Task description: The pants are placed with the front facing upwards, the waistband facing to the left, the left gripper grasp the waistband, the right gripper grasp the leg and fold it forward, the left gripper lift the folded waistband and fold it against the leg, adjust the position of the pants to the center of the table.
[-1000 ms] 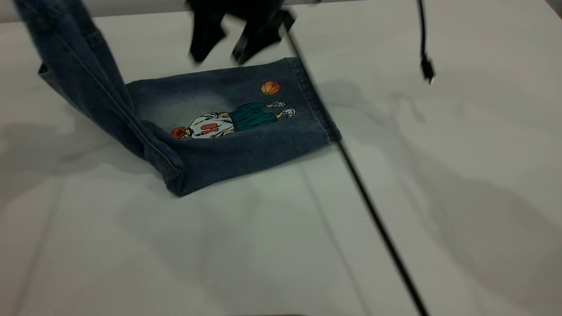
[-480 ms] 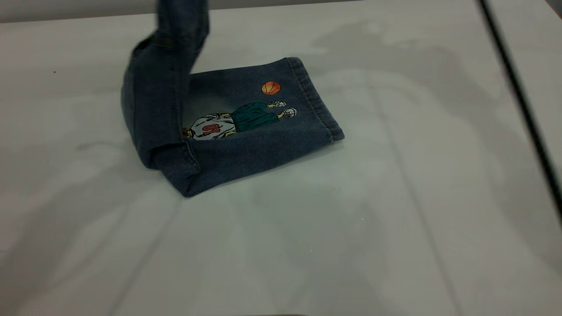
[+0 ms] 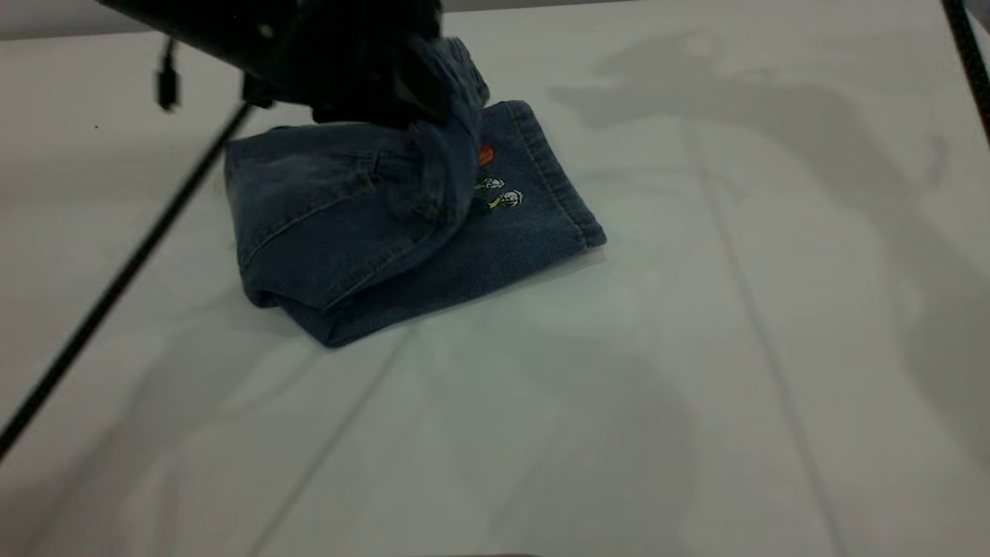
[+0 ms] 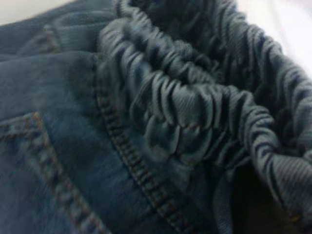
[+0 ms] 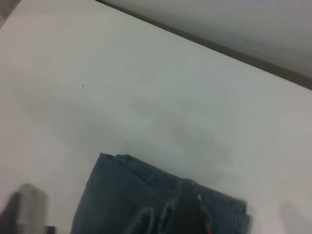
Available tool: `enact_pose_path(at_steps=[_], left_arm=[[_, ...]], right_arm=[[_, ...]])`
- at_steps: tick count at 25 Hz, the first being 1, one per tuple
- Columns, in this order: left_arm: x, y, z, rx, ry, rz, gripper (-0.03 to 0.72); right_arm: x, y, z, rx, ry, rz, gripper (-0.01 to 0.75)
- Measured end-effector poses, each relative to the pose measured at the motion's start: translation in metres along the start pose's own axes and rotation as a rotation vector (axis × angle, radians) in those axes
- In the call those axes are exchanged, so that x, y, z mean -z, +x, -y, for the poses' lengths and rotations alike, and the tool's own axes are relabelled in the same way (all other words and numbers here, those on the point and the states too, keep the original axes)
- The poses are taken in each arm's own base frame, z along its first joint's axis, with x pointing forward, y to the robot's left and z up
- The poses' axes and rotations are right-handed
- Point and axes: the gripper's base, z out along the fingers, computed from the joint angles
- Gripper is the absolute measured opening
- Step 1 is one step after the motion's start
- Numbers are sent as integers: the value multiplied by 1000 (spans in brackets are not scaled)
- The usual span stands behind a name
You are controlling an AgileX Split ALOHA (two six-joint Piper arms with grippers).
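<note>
Pants lie folded; left gripper, low over them, fingers clamped on waistband.

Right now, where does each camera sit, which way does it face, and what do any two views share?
Exterior: above the table, facing the folded pants; the left claw shows over them.
Left wrist: pressed close to the waistband; no claw visible.
Right wrist: high over the table, looking down at the pants; no claw clearly visible.
Shared: all three see the pants.

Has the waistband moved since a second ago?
Yes. The waistband swung from high at the view's left, rightward and down onto the leg, covering most of its cartoon print.
</note>
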Motion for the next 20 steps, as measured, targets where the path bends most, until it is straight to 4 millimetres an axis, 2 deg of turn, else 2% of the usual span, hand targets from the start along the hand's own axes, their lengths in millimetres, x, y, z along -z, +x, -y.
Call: enact_pose_path(at_steps=[5, 8, 12, 15, 20], left_arm=[[-1, -14, 5, -62, 17, 37, 492], [12, -24, 11, -85, 28, 80, 582], [55, -47, 25, -192, 22, 199, 585], [96, -65, 33, -259, -40, 332, 572], [167, -89, 36, -244, -216, 594, 569]], right_arm=[[0, 0, 1, 2, 10, -2, 506], [0, 1, 4, 11, 38, -11, 506], [-1, 4, 10, 23, 88, -32, 506], [-6, 8, 14, 10, 94, -56, 507], [-38, 36, 23, -57, 74, -186, 506]])
